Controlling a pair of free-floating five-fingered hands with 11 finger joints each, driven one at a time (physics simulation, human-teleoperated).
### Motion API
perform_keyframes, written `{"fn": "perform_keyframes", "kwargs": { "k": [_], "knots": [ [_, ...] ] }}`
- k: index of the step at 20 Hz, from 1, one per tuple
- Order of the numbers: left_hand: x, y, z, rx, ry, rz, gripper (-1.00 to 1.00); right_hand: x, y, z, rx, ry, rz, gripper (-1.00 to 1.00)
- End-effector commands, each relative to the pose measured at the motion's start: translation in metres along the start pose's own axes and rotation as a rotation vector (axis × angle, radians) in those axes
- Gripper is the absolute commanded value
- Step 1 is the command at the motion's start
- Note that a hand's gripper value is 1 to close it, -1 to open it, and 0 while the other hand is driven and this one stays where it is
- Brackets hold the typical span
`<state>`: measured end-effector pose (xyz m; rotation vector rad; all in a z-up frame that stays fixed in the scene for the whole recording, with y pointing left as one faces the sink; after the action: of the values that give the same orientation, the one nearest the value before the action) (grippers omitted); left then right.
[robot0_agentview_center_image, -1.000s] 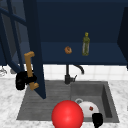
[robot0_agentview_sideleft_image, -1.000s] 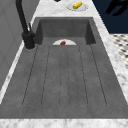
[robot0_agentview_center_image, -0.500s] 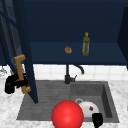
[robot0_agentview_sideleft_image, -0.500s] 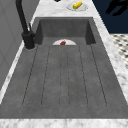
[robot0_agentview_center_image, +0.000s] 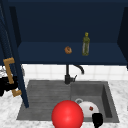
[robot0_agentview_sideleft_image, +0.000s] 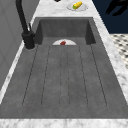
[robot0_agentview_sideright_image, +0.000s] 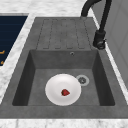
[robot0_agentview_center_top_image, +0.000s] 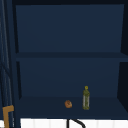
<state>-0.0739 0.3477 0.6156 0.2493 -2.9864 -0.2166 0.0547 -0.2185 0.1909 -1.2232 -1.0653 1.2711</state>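
A: Nearest first. Right hand low at the front edge of the sink, beside a red ball; its fingers are cut off by the frame, so open or curled, I cannot tell.

B: What sits just past it?

A: A white plate on the basin floor, a small red bit on it, drain just beyond. It lies flat, likely set down there to be out of the way.

B: And the left hand?

A: Left hand is right against the tan handle of the cabinet door. The door stands swung wide, edge-on, which fits a pull on that handle. The frame edge cuts off part of the hand, and whether the fingers wrap the handle I cannot tell.

B: Farther off?

A: Faucet behind the basin, then up on the shelf a bottle upright and a small orange thing to its left, too small to identify.
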Motion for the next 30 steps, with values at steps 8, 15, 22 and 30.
{"fn": "perform_keyframes", "kwargs": {
  "k": [8, 15, 22, 30],
  "knots": [
    [-0.003, 0.067, 0.036, -0.029, -0.009, 0.056, 1.00, 0.000, 0.000, 0.000, 0.000, 0.000, 0.000, 0.00],
    [0.000, 0.109, 0.045, -0.049, -0.034, 0.097, 1.00, 0.000, 0.000, 0.000, 0.000, 0.000, 0.000, 0.00],
    [0.001, 0.151, 0.056, -0.081, -0.107, 0.119, 1.00, 0.000, 0.000, 0.000, 0.000, 0.000, 0.000, 0.00],
    [0.011, 0.171, 0.032, -0.085, -0.164, 0.186, -1.00, 0.000, 0.000, 0.000, 0.000, 0.000, 0.000, 0.00]
  ]
}}
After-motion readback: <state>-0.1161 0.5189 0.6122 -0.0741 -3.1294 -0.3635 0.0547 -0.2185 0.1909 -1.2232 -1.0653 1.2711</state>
